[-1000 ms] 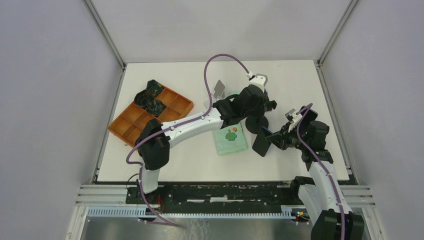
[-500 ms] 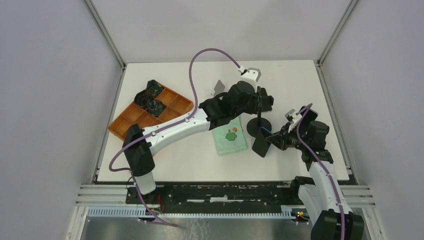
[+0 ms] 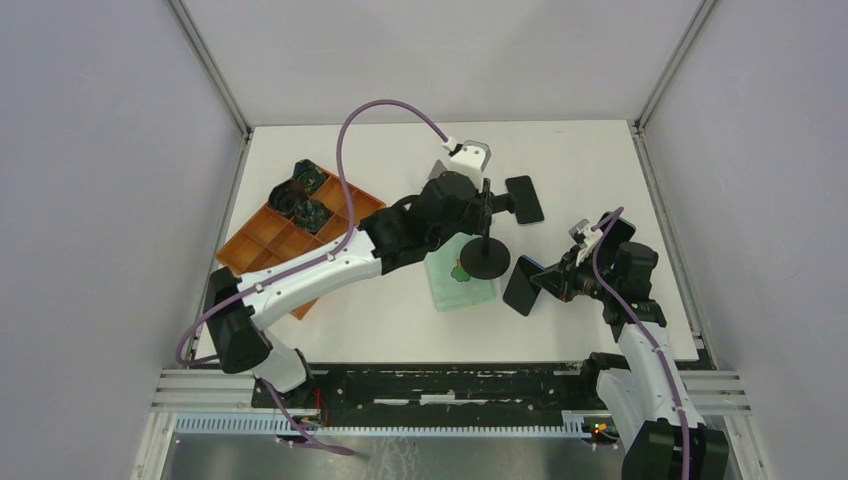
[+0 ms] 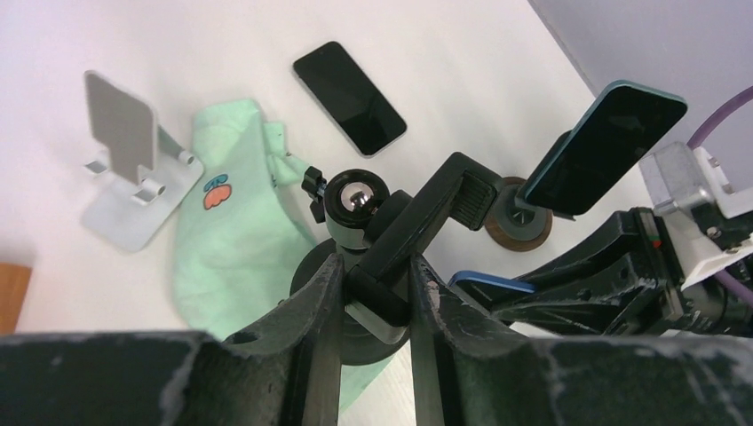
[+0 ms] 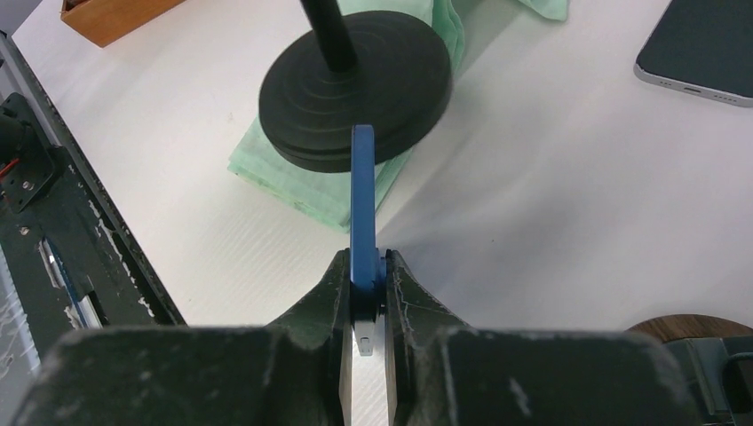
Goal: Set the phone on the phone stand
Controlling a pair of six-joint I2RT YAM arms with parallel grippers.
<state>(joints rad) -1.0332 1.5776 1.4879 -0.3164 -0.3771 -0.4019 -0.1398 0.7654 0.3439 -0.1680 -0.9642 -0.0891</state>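
We see a smooth white table (image 3: pixel 330 330) carrying a partitioned orange tray (image 3: pixel 262 243) at its left and a soft mint-green cloth (image 3: pixel 452 290) at centre. Over the cloth's edge is the black phone stand (image 3: pixel 484 258), a ridged round disc with a thin post; whether it touches the cloth we cannot tell. The left gripper (image 4: pixel 375 275) is clamped narrowly on its angular top bracket. Just right of the disc, the right gripper (image 5: pixel 364 266) pinches the slim blue-edged phone (image 5: pixel 362 177) on edge, apart from the stand. A second phone (image 3: pixel 524 199), glossy black, lies flat further back
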